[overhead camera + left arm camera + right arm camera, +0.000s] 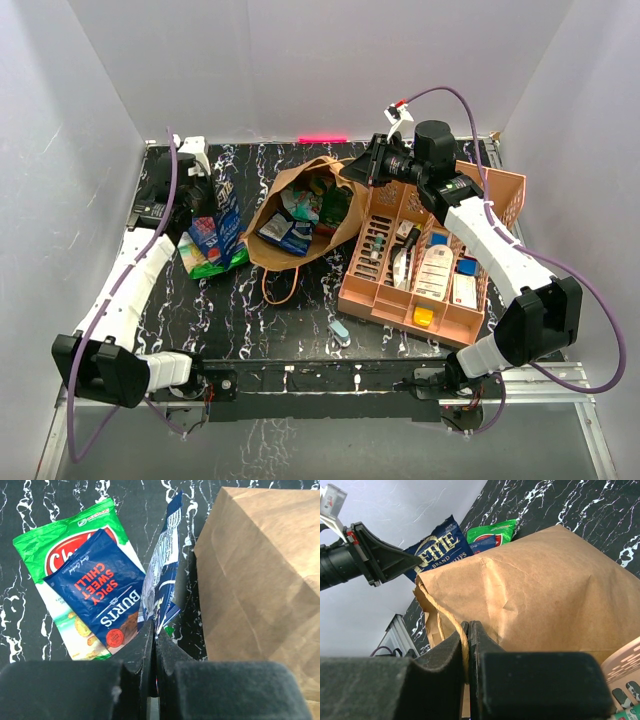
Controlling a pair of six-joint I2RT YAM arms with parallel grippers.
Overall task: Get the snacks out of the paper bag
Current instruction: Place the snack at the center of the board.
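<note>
Pinching the Kettle chip bag by its edge, my left hand is closed tight on foil. The paper bag stands just right of it, handle clamped in my right hand. Risk: this thin grip lets the packet slip, or the clamped handle tears.

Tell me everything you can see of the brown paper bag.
The paper bag is brown kraft, creased and crumpled, lying mid-table with its mouth gaping toward the overhead camera. Several snacks sit inside. One twisted paper handle loops onto the black marbled table at its near side. The right gripper is shut on its other handle. An orange tray stands beside it on the right. The left gripper, shut on a blue packet to its left, does not touch it.
</note>
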